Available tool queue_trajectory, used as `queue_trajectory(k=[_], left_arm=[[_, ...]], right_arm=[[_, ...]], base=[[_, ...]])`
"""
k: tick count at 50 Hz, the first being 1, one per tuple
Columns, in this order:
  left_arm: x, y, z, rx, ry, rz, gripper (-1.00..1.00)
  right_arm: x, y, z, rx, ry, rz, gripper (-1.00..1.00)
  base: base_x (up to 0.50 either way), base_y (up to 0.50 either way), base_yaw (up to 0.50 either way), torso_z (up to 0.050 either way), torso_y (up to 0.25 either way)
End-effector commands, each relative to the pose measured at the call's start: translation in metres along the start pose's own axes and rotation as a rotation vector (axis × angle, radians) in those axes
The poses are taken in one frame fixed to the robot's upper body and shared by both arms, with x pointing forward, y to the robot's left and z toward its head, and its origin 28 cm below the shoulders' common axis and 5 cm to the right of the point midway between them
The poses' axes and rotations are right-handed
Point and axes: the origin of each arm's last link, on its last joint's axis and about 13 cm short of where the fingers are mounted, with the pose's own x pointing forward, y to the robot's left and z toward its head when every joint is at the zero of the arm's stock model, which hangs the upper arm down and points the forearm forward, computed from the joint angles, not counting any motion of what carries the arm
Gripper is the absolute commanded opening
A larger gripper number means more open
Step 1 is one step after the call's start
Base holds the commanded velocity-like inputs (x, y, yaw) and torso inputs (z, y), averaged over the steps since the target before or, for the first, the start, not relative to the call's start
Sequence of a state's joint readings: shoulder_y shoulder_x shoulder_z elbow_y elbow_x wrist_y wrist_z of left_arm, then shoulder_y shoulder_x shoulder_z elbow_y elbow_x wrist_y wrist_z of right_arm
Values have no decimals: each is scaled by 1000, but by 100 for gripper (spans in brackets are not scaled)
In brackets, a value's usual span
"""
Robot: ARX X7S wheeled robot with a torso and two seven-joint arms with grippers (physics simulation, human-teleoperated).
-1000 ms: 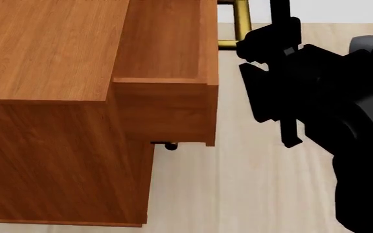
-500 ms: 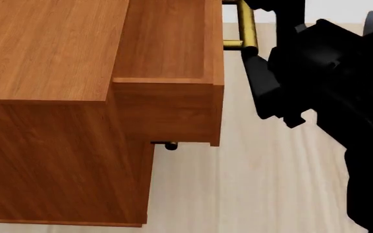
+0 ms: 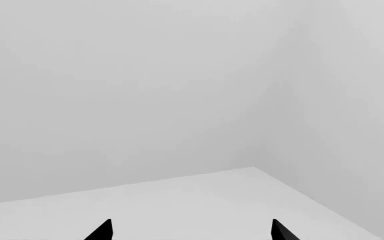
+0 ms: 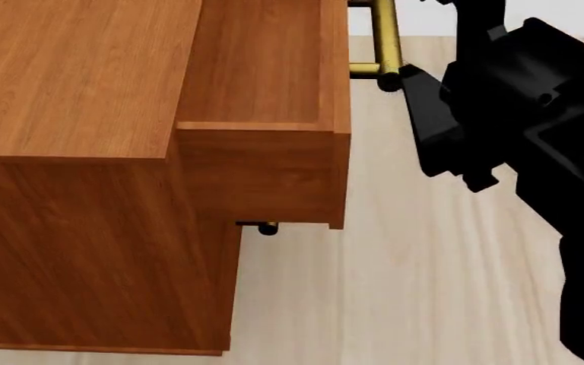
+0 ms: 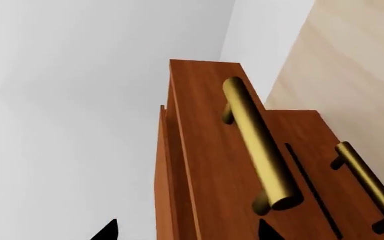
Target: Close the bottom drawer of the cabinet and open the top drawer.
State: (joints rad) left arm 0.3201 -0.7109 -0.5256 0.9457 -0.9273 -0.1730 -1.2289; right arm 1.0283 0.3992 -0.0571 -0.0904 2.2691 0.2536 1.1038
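The top drawer (image 4: 261,106) juts open from the reddish-brown cabinet (image 4: 69,152).

over the last second i pulled the top drawer (image 4: 261,114) a little further out of the cabinet (image 4: 79,152). then my right gripper (image 5: 186,231) let go of the brass handle (image 4: 383,46) and moved back from it, to the right and slightly up in the head view.

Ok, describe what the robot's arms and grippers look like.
The right arm is matte black and blocky, with no markings or cables visible. The right gripper and left gripper each show only two black pointed fingertips. The left arm itself is out of view.
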Motion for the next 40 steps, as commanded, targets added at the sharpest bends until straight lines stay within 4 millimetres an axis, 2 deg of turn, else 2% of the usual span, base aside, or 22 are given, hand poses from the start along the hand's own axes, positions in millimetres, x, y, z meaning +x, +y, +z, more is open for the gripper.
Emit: queue_trajectory(k=[1, 4, 6, 10, 11, 12, 14, 15, 17, 19, 20, 23, 26, 27, 29, 30, 33, 38, 39, 40], left_arm=[[1, -1, 2, -1, 1, 0, 100], [2, -3, 7, -1, 1, 0, 100], [-1, 1, -2, 0, 1, -1, 100], [1, -3, 5, -1, 0, -1, 100], [-1, 0, -1, 0, 0, -1, 100], [1, -2, 4, 0, 0, -1, 100], [-1, 0, -1, 1, -1, -1, 100], [1, -2, 4, 1, -1, -1, 100], [-1, 0, -1, 1, -1, -1, 100], [1, -3, 6, 2, -2, -2, 100], [0, 0, 0, 2, -3, -1, 100], [2, -4, 7, 1, -1, 0, 100], [-1, 1, -2, 0, 0, -1, 100], [0, -1, 2, 0, -1, -4, 100], [-1, 0, -1, 3, -4, -4, 100], [1, -3, 5, 3, -1, -4, 100], [0, 0, 0, 2, -3, -3, 100], [-1, 1, -2, 2, -3, -3, 100], [1, -2, 4, 2, -3, -3, 100], [-1, 0, 0, 3, -1, -5, 100]], right_arm=[[-2, -2, 1, 3, -19, -12, 100], [-7, 5, 0, -18, -26, -2, 100], [-10, 10, -1, -48, -29, 3, 100], [-20, 20, -6, -114, -36, 11, 100], [-23, 24, -9, -149, -33, 8, 100], [-28, 29, -12, -195, -47, 14, 100], [-32, 35, -16, -251, -59, 25, 100], [-36, 42, -20, -330, -90, 29, 100], [-39, 48, -24, -365, -95, 33, 100], [-42, 53, -30, -459, -96, 30, 100], [-43, 56, -34, -513, -102, 27, 100], [-48, 64, -43, -644, -140, 7, 100], [-51, 65, -53, -831, -235, -38, 100], [-51, 65, -55, -864, -231, -39, 100], [-51, 65, -62, -965, -246, -75, 100], [-51, 66, -64, -1004, -284, -90, 100], [-51, 72, -68, -1120, -395, -142, 100], [-47, 76, -68, -1140, -383, -181, 100], [-46, 76, -68, -1145, -395, -184, 100], [-45, 76, -66, -1151, -405, -199, 100]], base=[[0, 0, 0, 0, 0], [0, 0, 0, 0, 0], [0, 0, 0, 0, 0], [0, 0, 0, 0, 0], [0, 0, 0, 0, 0], [0, 0, 0, 0, 0], [0, 0, 0, 0, 0], [0, 0, 0, 0, 0], [0, 0, 0, 0, 0], [0, 0, 0, 0, 0], [0, 0, 0, 0, 0], [0, 0, 0, 0, 0], [0, 0, 0, 0, 0], [0, 0, 0, 0, 0], [0, 0, 0, 0, 0], [0, 0, 0, 0, 0], [0, 0, 0, 0, 0], [0, 0, 0, 0, 0], [0, 0, 0, 0, 0], [0, 0, 0, 0, 0]])
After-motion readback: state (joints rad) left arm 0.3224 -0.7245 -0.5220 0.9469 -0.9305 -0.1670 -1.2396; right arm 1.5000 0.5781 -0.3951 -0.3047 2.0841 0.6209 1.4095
